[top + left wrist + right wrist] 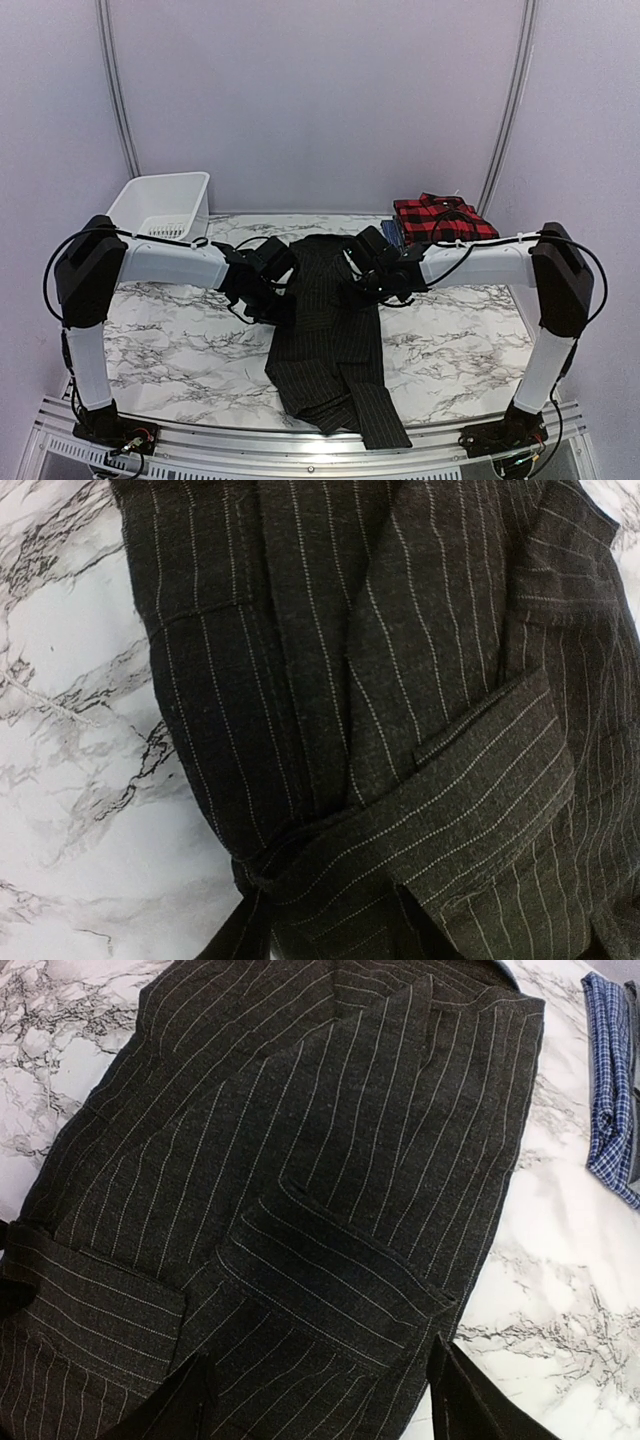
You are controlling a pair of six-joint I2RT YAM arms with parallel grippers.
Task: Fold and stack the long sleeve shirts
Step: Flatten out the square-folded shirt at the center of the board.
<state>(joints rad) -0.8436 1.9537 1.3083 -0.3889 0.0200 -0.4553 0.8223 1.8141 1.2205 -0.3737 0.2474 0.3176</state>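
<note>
The black pinstripe shirt lies lengthwise down the middle of the marble table, its sides folded in to a narrow strip and its lower end hanging over the near edge. My left gripper is at its left edge. In the left wrist view a band of the cloth is bunched at the jaws and covers them; they are still closing. My right gripper hovers over the shirt's right side, open, with its fingers spread wide. The red-and-black plaid shirt lies folded at the back right on a blue checked one.
A white plastic bin stands at the back left corner. Bare marble table shows to the left and right of the shirt. Purple walls close the back and sides.
</note>
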